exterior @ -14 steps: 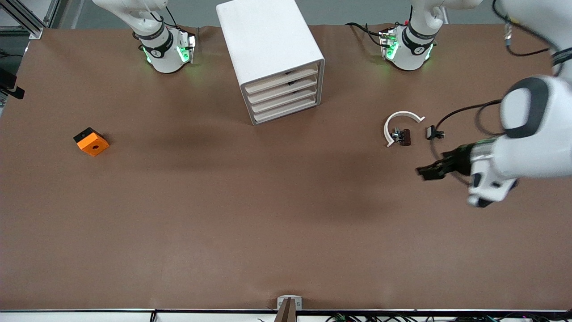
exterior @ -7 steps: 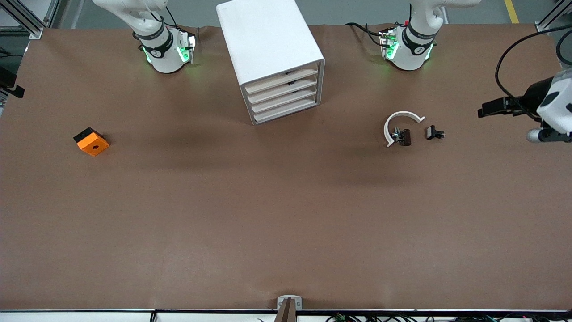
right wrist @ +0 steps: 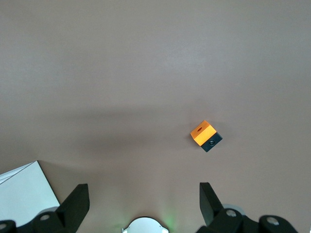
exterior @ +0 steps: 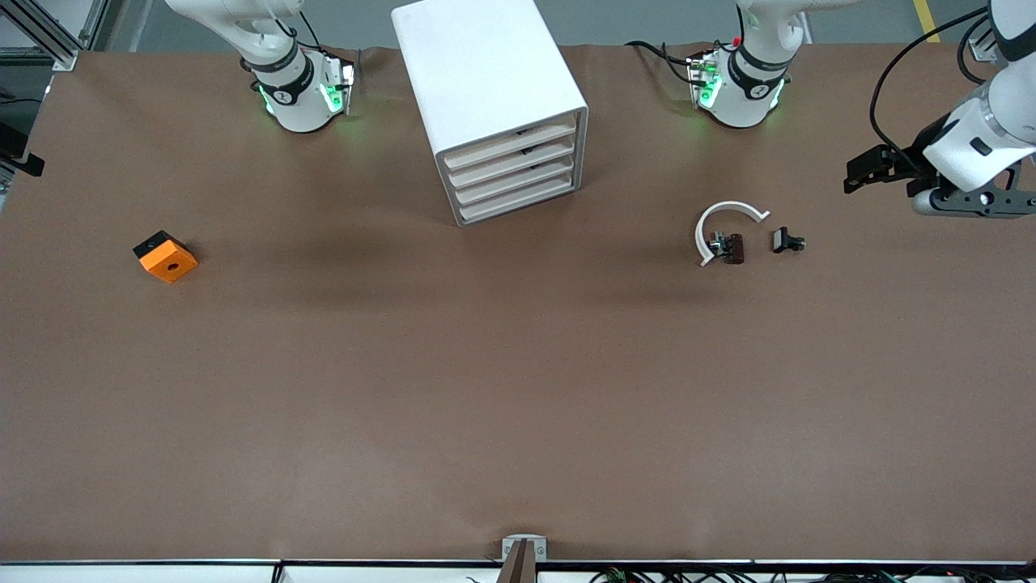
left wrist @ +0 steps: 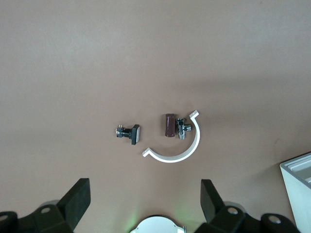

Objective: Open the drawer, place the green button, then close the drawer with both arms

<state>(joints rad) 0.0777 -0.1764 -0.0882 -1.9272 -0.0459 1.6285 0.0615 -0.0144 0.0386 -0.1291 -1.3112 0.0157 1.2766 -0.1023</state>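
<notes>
The white cabinet point(exterior: 486, 89) stands between the two arm bases, its four cream-fronted drawers point(exterior: 516, 174) all pushed in. The button shows in no view. My left gripper point(exterior: 859, 175) hangs in the air over the left arm's end of the table. In the left wrist view the left gripper point(left wrist: 145, 193) is open and holds nothing, high above the clips. My right gripper point(right wrist: 143, 195) is also open and holds nothing, high over the bare table, with the orange block point(right wrist: 203, 132) below it. The right gripper is mostly outside the front view.
An orange square block point(exterior: 166, 257) with a dark part lies toward the right arm's end. A white C-shaped ring point(exterior: 723, 223), a brown clip point(exterior: 733, 248) and a small black clip point(exterior: 786, 240) lie toward the left arm's end. A cabinet corner point(left wrist: 299, 187) shows in the left wrist view.
The left arm has swung away from over the table beside the clips, out toward its end of the table and toward the bases. Nothing on the table has moved.
</notes>
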